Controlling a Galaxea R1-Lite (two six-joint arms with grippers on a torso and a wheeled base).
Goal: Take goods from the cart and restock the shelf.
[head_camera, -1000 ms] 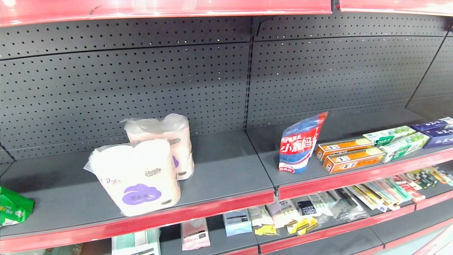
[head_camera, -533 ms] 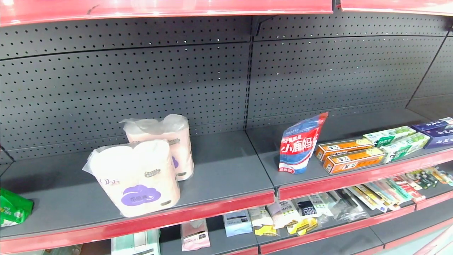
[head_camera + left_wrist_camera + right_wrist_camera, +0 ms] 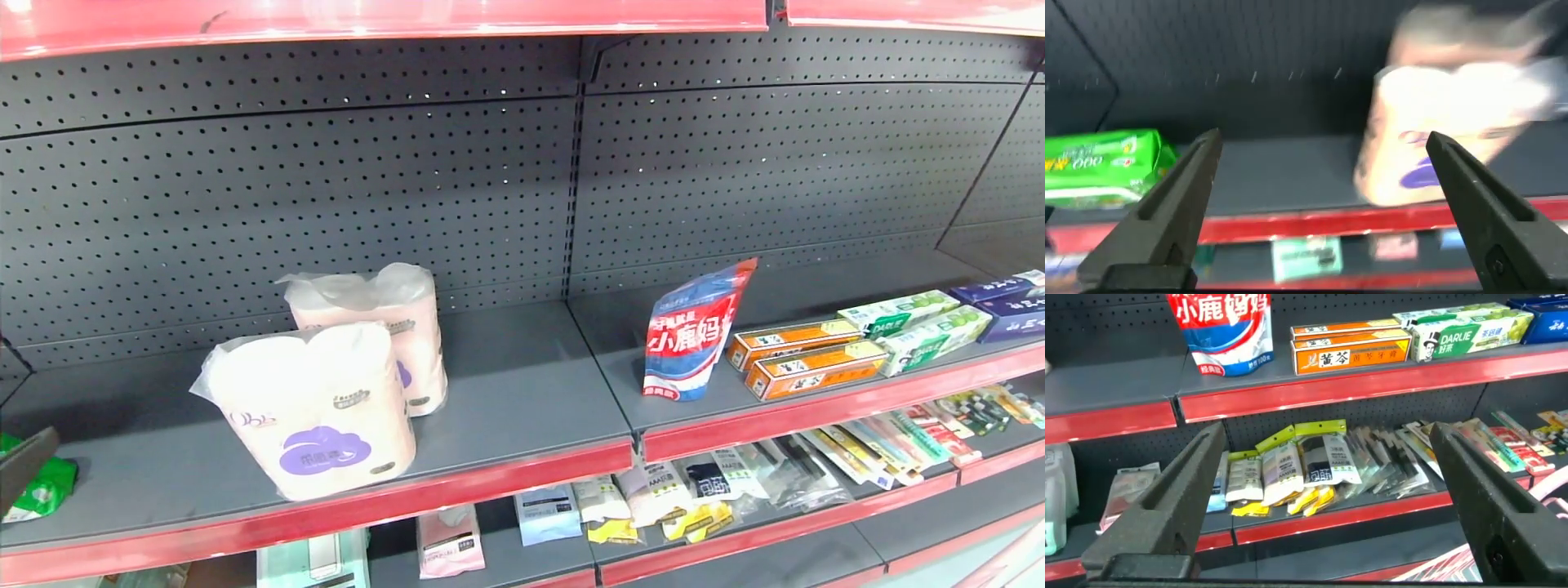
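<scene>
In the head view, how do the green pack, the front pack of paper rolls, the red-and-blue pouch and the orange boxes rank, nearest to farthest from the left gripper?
1. green pack, at the far left, beside the left gripper.
2. front pack of paper rolls, left of the middle.
3. red-and-blue pouch, right of the middle.
4. orange boxes, just right of the pouch.

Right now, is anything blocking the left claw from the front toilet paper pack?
Nothing visible. The open left gripper faces the front toilet paper pack across bare shelf; the green pack lies to one side.
</scene>
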